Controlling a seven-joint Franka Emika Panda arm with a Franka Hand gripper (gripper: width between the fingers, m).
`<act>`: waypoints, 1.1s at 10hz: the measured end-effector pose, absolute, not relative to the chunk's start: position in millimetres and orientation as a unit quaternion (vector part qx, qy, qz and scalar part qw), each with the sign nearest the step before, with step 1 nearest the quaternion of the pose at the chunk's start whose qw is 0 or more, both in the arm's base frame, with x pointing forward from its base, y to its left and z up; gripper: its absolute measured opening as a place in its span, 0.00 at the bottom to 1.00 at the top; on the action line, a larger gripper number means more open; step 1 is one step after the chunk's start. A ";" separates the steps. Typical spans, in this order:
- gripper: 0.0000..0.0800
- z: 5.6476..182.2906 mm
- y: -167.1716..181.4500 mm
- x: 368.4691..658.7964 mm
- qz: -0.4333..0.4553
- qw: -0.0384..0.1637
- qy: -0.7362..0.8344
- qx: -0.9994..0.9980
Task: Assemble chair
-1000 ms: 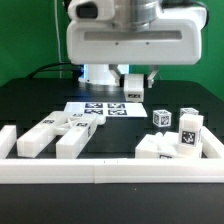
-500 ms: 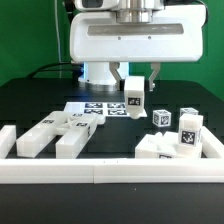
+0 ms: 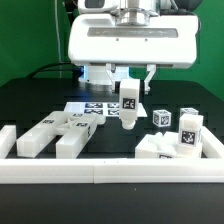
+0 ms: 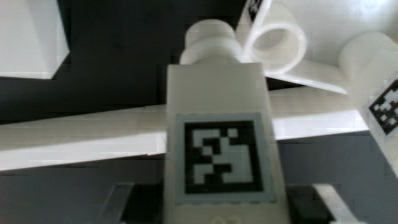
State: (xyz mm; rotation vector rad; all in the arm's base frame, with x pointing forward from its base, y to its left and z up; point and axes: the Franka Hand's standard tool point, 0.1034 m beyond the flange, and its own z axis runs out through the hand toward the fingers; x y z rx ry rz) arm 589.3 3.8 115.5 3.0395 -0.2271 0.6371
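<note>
Nearest in ext view: border rail (image 3: 100, 172), w/ loose chair parts just behind it: flat bars (image 3: 55, 135) at the exterior view's left, stacked blocks (image 3: 175, 142) at the exterior view's right, small cube (image 3: 161, 117) a bit further back. Btwn the two groups, approx mid-counter (image 3: 30, 105): long bar (image 3: 129, 108) hangs upright in the fingers (image 3: 131, 84), long axis vert, tagged face toward ext cam, free end pointing down near the front edge of the marker board (image 3: 92, 108). Fingers partly open and clamped on the bar's upper end from both sides; wrist view shows the bar (image 4: 221, 150) running out from btwn dark pads, tag facing the cam. Lower end hovers above the counter. Key relation: bar runs straight away from the fingers, so its far tip leads any move. At that tip the wrist view shows a round peg-like end (image 4: 214, 45) w/ a white ring-shaped part (image 4: 278, 42) just beside it; same piece or another, unclear. Judgement: next move goes tip-first, so keeping the axis vert over the target matters most. Furthest: robot base (image 3: 100, 72) behind the marker board
</note>
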 end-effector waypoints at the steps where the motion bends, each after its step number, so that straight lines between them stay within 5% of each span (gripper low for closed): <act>1: 0.36 114.9 5.2 590.4 0.205 0.014 -0.072 0.976; 8: 0.36 109.4 34.7 609.0 0.220 0.012 -0.050 0.974; 11: 0.36 108.8 36.2 608.2 0.320 0.027 -0.039 0.946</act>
